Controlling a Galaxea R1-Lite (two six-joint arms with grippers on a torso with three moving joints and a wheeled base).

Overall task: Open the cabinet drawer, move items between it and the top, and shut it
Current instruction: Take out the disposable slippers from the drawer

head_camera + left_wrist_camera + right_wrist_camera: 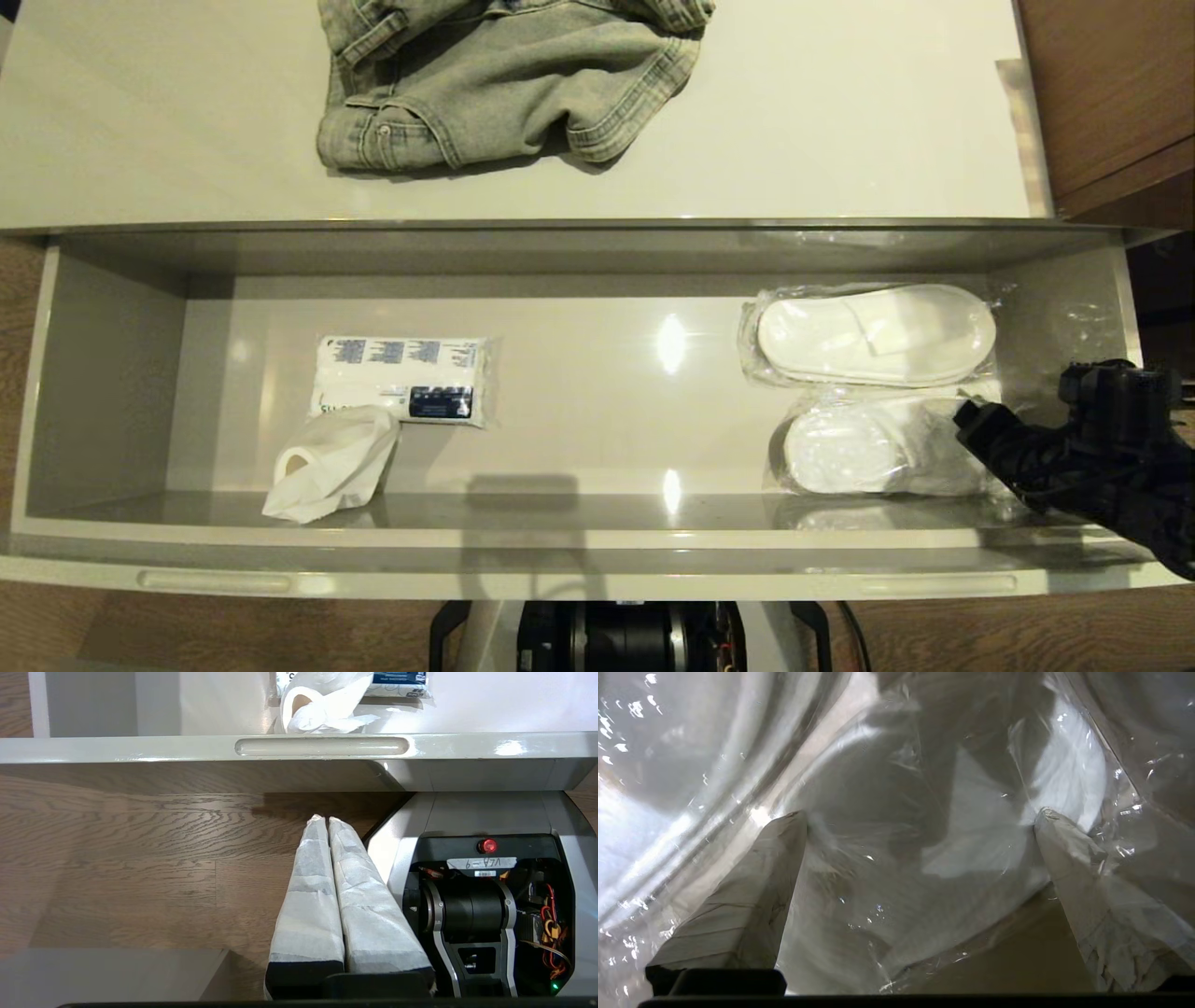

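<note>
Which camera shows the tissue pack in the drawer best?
The head view: the whole tissue pack lies in plain sight on the drawer floor. The left wrist view catches only its edge; the right wrist view shows none of it.

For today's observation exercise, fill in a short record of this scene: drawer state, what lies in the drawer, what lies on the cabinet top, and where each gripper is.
drawer: open drawer
drawer right end: two slipper packs, rear slipper pack, front slipper pack
drawer left part: tissue pack; crumpled tissue in front of it
top: folded jeans
right gripper: open, fingers astride the front slipper pack
left gripper: shut, parked below the drawer front, above the floor
</note>
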